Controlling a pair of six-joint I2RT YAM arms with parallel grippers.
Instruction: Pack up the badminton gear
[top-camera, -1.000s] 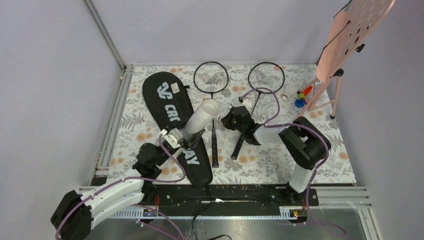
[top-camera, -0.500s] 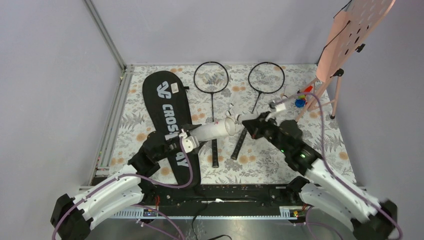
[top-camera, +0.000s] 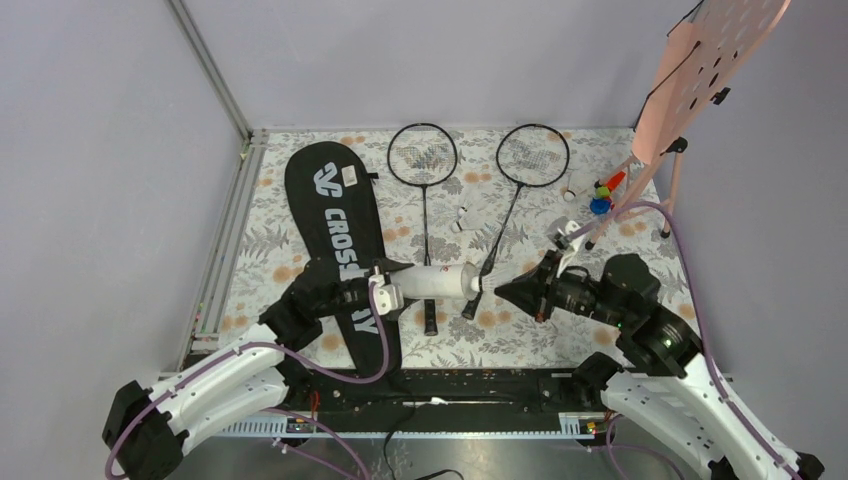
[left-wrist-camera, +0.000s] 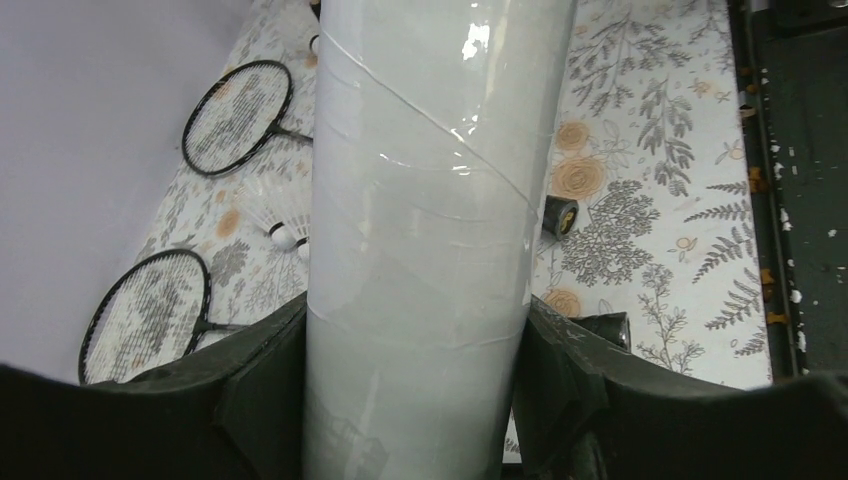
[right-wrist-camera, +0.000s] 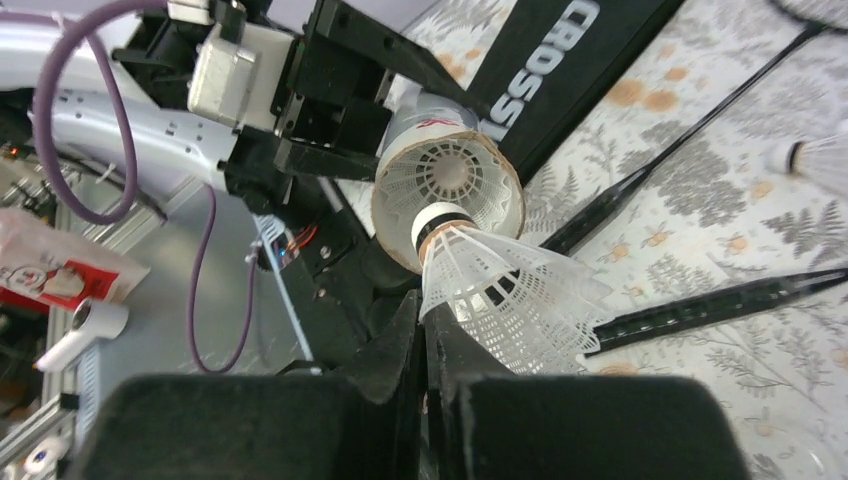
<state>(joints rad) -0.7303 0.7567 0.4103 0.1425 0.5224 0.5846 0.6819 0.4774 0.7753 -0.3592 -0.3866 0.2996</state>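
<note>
Right end effector (right-wrist-camera: 424, 312), shuttlecock (right-wrist-camera: 500, 290) in grip

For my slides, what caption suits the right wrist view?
Right gripper holds a shuttlecock cork first at the mouth of the tube gripped by the left gripper.

White arm shells (top-camera: 225, 378), black joints (top-camera: 640, 290), purple cables (right-wrist-camera: 40, 110) (both arms); left hand (top-camera: 398, 284) black, boxy.
</note>
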